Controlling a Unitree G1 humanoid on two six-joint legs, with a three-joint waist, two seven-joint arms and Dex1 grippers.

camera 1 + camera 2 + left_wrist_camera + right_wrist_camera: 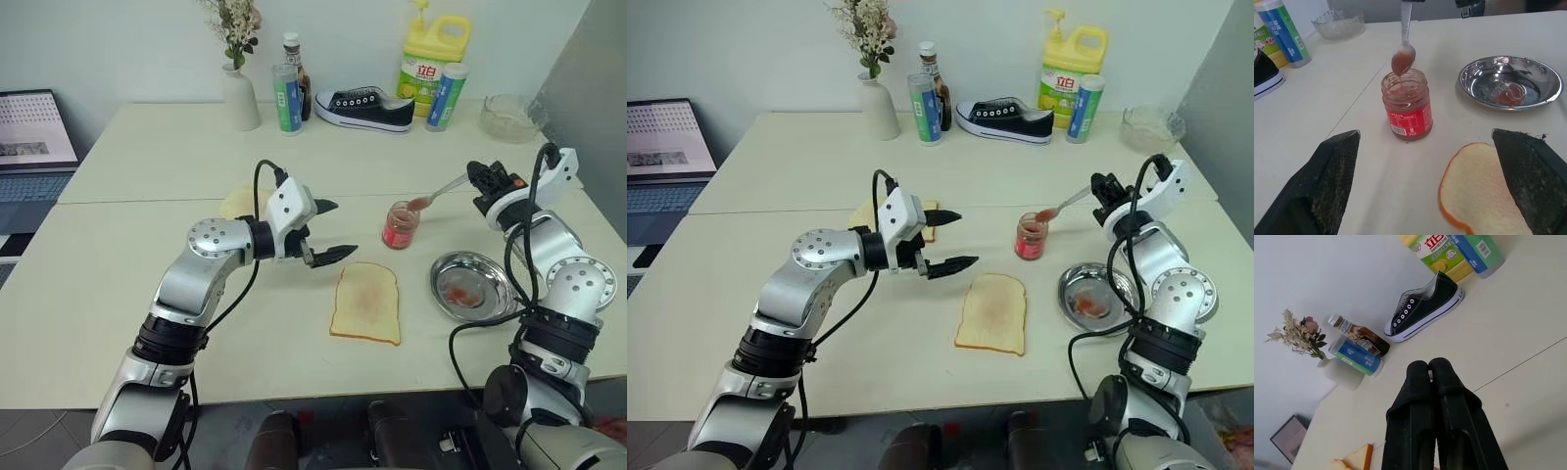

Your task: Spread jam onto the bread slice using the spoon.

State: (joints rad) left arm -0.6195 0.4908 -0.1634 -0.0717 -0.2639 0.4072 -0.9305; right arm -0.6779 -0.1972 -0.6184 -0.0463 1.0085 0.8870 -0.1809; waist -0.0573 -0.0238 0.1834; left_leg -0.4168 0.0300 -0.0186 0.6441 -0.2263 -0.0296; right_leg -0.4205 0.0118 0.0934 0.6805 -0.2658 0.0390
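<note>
A small glass jar of red jam (401,224) stands open in the middle of the table. Just above its mouth hangs the silver spoon (441,191), its bowl loaded with jam (1402,59). My right gripper (480,176) is shut on the spoon's handle, to the right of the jar. The toasted bread slice (367,302) lies flat in front of the jar. My left gripper (335,230) stands open and empty above the table, left of the jar and the bread.
A round steel dish (480,266) with a red jam smear sits right of the bread. Paler bread slices (237,203) lie behind my left arm. Along the back stand a vase (240,98), bottles (287,98), a black shoe (367,108), a yellow detergent jug (428,64) and a glass bowl (507,117).
</note>
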